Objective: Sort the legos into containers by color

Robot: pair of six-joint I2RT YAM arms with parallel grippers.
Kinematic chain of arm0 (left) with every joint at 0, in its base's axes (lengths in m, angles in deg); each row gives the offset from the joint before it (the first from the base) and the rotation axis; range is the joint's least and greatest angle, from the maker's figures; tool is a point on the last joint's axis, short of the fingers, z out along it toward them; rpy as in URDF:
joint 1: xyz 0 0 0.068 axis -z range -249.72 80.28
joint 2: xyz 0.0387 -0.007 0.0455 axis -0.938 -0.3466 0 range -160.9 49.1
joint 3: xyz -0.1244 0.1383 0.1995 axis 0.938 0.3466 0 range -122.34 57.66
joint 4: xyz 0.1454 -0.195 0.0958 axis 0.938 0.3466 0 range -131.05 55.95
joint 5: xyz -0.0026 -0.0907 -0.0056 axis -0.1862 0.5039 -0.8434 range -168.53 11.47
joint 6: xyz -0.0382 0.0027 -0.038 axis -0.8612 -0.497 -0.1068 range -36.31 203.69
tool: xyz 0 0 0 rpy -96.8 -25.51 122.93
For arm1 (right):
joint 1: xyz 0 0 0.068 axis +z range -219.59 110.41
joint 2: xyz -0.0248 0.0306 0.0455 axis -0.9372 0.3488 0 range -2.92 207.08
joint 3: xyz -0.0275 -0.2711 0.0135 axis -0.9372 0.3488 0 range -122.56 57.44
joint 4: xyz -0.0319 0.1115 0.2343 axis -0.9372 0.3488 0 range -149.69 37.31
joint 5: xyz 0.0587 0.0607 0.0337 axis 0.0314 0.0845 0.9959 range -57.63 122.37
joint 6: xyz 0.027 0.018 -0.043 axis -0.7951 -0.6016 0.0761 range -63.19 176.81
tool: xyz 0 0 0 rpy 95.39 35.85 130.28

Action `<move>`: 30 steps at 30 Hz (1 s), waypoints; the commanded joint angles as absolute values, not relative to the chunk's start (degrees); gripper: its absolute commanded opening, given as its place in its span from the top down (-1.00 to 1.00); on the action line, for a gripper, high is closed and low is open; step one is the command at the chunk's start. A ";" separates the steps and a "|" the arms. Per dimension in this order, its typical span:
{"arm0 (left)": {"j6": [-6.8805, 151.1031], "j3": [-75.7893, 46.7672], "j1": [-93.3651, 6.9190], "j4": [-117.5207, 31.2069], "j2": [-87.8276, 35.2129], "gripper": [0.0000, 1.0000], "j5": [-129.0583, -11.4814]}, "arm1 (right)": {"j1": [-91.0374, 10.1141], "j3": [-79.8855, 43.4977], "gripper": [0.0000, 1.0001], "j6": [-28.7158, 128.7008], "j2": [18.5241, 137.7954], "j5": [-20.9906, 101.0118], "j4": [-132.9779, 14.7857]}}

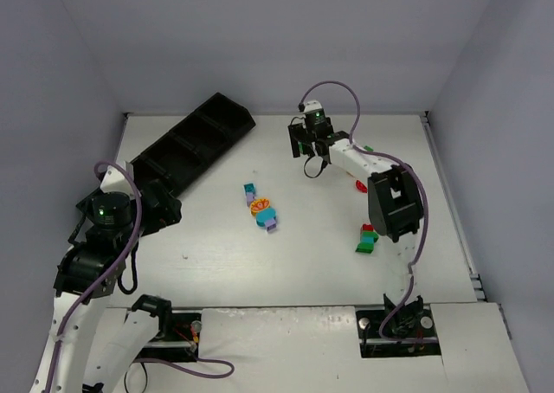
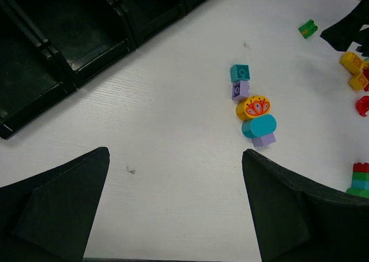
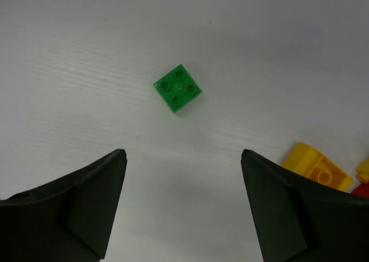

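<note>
Nearest, the left claw [image 2: 176,153] hangs wide apart and empty above the tabletop [image 1: 216,263], facing the teal, lilac and orange legos [image 2: 251,109] stuck in a row; farther out, the right claw [image 3: 183,153] — also spread, gripping nothing — hovers over a single green brick [image 3: 178,88], probably lined up to take it; the containers [image 1: 192,140] lie at the far left, well apart from it.

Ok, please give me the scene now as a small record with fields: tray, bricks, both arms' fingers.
tray: black, at the far left, no brick visible inside
centre bricks: teal, lilac, yellow-orange pieces in one row
green brick: alone, studs up, ahead of the right fingers
right stack: red, teal, green, at the right side
left fingers: open, empty
right fingers: open, empty
</note>
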State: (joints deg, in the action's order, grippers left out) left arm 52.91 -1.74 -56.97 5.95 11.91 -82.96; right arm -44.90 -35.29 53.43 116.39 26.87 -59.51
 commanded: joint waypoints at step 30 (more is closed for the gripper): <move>51.96 -2.28 -56.71 2.28 11.40 -0.83 -84.33 | -48.85 -53.91 0.56 58.48 137.09 37.55 -68.57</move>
